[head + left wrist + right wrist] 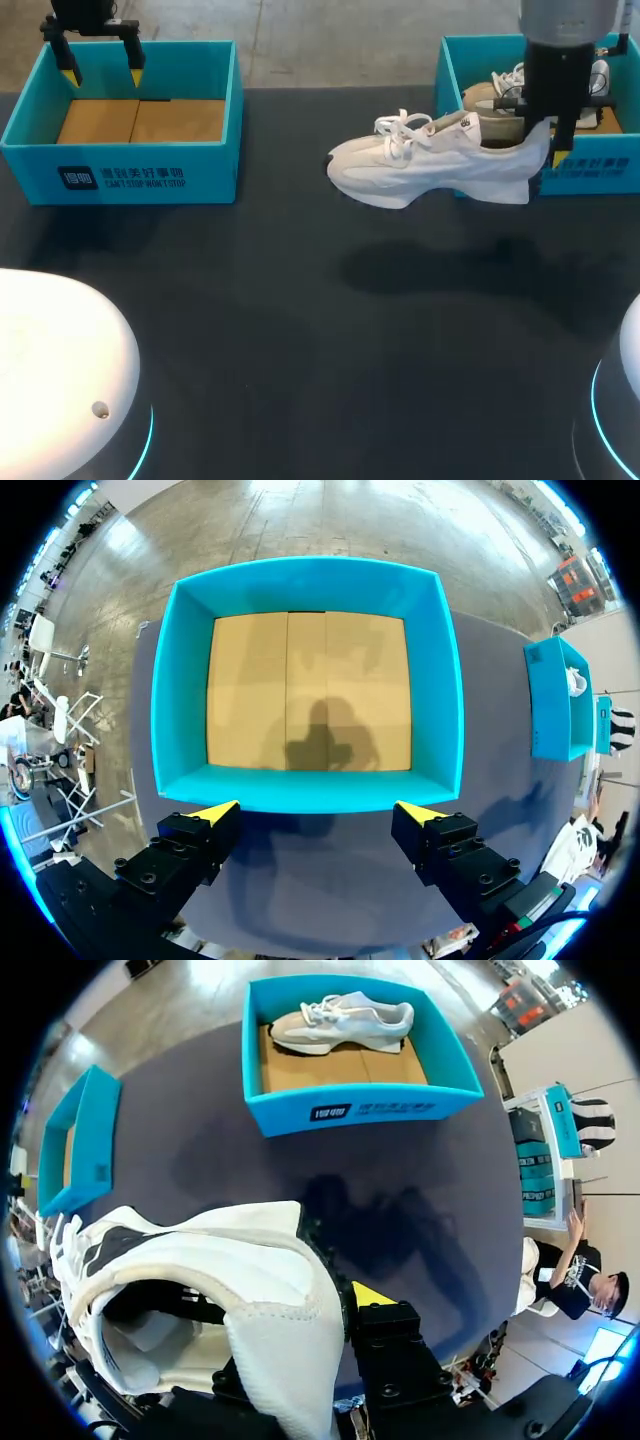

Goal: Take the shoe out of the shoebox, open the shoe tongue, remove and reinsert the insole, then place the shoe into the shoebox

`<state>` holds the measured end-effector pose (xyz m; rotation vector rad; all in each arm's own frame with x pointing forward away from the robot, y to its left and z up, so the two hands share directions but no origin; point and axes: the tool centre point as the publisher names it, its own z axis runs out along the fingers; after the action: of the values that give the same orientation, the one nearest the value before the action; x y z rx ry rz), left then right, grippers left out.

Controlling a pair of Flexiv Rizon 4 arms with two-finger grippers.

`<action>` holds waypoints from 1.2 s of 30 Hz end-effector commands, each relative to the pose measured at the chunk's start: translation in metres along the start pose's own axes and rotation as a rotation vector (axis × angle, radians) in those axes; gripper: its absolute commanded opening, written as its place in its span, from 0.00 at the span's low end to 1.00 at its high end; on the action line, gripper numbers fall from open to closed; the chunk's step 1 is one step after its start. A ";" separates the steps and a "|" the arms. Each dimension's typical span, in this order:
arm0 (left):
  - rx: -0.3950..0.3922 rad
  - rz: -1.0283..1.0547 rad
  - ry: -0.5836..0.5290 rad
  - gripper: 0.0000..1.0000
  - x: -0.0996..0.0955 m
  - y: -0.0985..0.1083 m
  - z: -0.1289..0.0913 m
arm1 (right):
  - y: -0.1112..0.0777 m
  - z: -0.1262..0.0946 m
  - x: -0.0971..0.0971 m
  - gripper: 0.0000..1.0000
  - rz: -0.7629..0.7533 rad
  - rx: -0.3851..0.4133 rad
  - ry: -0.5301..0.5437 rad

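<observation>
My right gripper (545,140) is shut on the heel of a white sneaker (440,160). It holds the sneaker in the air over the dark table, toe pointing left, just left of the right blue shoebox (600,172). In the right wrist view the sneaker's heel collar (230,1280) sits between the fingers of the right gripper (340,1310), and one yellow tip shows outside it. A second pale sneaker (495,97) lies inside that shoebox (360,1110). My left gripper (103,72) hangs open and empty above the left blue box (120,170), as the left wrist view shows (318,815).
The left blue box (300,585) holds only its cardboard floor. The right shoebox (555,695) stands off to the side of it. Dark tabletop (320,330) stretches between and in front of the two boxes, with the sneaker's shadow on it.
</observation>
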<state>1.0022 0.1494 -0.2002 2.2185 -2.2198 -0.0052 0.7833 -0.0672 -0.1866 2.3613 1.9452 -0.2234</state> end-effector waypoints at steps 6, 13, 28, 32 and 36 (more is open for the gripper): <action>0.001 0.000 0.000 1.00 0.000 0.000 0.000 | -0.045 0.031 0.026 0.00 -0.013 -0.003 0.000; 0.001 0.000 0.000 1.00 0.000 0.000 0.000 | -0.071 0.055 0.046 0.00 -0.001 -0.017 -0.003; 0.001 0.000 0.000 1.00 0.000 0.000 0.000 | -0.096 0.110 0.079 0.00 -0.006 0.007 0.035; 0.001 0.000 0.000 1.00 0.000 0.000 0.000 | -0.099 0.126 0.092 0.00 -0.027 0.022 0.027; 0.001 0.000 0.000 1.00 0.000 0.000 0.000 | -0.101 0.143 0.094 0.00 -0.010 0.037 0.056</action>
<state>1.0022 0.1494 -0.2002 2.2185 -2.2198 -0.0052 0.6901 0.0191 -0.3236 2.3876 1.9923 -0.2064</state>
